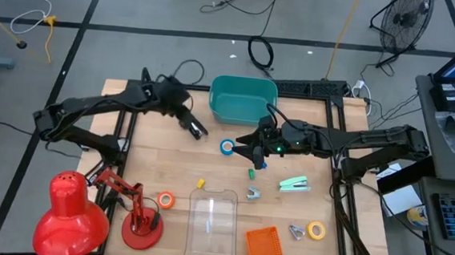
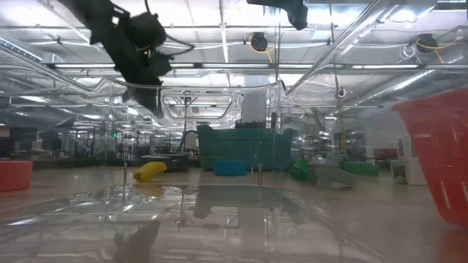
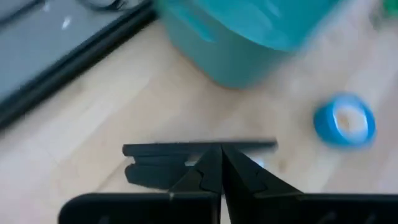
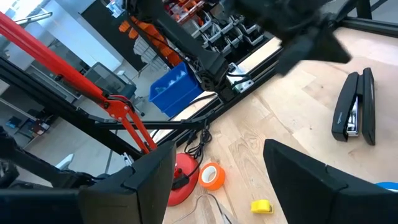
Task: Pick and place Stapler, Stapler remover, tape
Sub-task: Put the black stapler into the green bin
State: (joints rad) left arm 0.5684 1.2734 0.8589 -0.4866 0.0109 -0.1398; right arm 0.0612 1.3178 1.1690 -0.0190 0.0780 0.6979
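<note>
Grippers over workbench | left gripper (image 1: 201, 132) shut, empty, poised directly above black stapler (image 4: 355, 107), whose long axis matches its fingers | right gripper (image 1: 244, 151) partly open, empty, just beside blue tape roll (image 1: 227, 147) | teal bin (image 1: 242, 99) behind both

The table (image 1: 169, 160) carries 3 tape rolls in plain sight: 1 blue (image 1: 227, 147), 1 orange (image 1: 165, 199) and 1 yellow (image 1: 316, 229). There are 2 staplers: 1 black (image 1: 196, 128) and 1 mint-green (image 1: 294, 183). Metal staple removers appear to number 2 (image 1: 253, 194) (image 1: 296, 230), though they are small. Also 1 teal bin (image 1: 242, 97), 1 clear container (image 1: 212, 225), 1 orange basket (image 1: 266, 249) and 1 red lamp (image 1: 69, 209).
</note>
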